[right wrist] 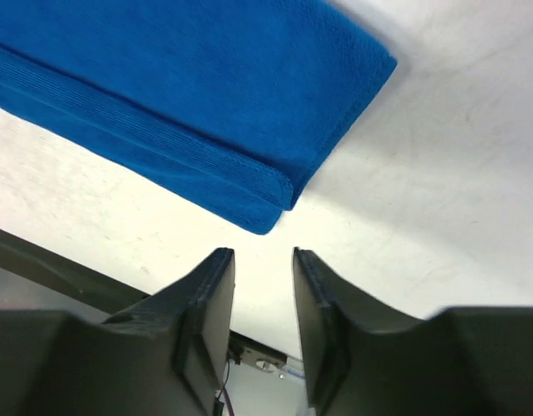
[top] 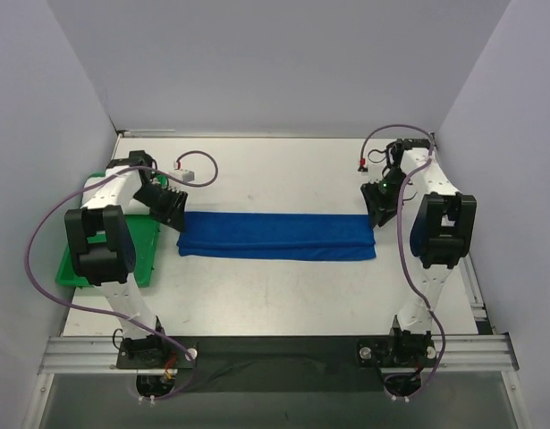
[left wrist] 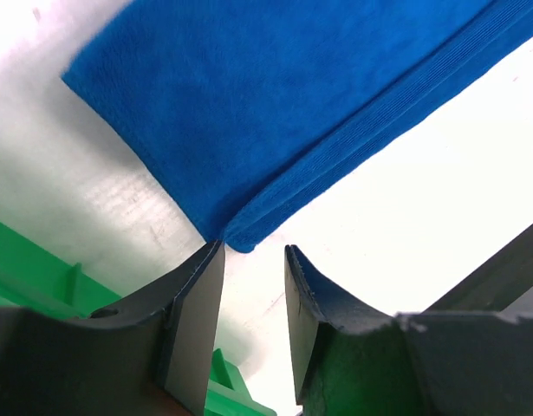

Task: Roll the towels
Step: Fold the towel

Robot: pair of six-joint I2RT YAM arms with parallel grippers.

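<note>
A blue towel (top: 276, 236) lies folded into a long flat strip across the middle of the table. My left gripper (top: 176, 222) sits at the strip's left end, open and empty; in the left wrist view (left wrist: 253, 249) the towel's folded corner (left wrist: 240, 232) lies just beyond the fingertips. My right gripper (top: 378, 217) sits at the strip's right end, open and empty; in the right wrist view (right wrist: 263, 253) the towel's corner (right wrist: 270, 212) lies a little beyond the fingertips, apart from them.
A green tray (top: 142, 252) lies at the left edge of the table, partly under the left arm; it also shows in the left wrist view (left wrist: 41, 269). Grey walls close in the left, right and back. A metal rail (top: 275, 350) runs along the near edge.
</note>
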